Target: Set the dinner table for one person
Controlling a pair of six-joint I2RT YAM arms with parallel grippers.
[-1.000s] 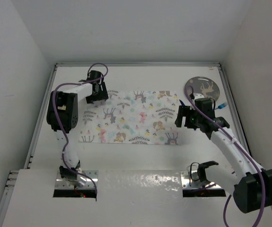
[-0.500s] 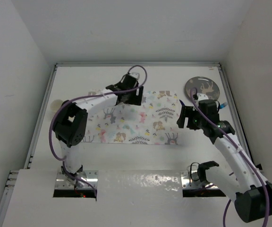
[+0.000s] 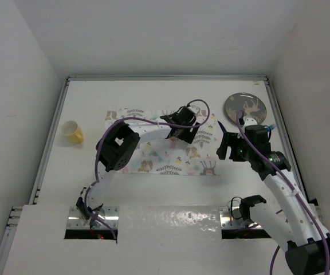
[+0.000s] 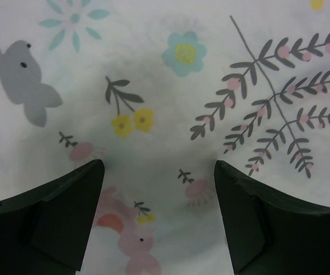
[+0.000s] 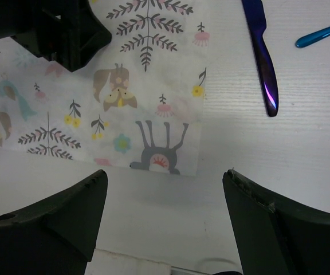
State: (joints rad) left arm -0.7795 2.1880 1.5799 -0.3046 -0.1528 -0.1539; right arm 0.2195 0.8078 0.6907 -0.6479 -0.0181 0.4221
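The white dinner table carries a placemat printed with deer and leaves at its middle. My left gripper is open and empty, low over the right-middle of the placemat; its fingers frame the print. My right gripper is open and empty above bare table, just off the placemat's near right corner. A dark purple knife lies beyond it, right of the placemat. The left gripper's black body shows in the right wrist view.
A grey plate with a deer print lies at the far right. A blue utensil lies near the right rail; its handle shows in the right wrist view. A yellow cup lies at the left, beside the rail.
My left arm has swung right from the placemat's far left corner to over its right-middle, uncovering the yellow cup. My right gripper has shifted slightly right and nearer.
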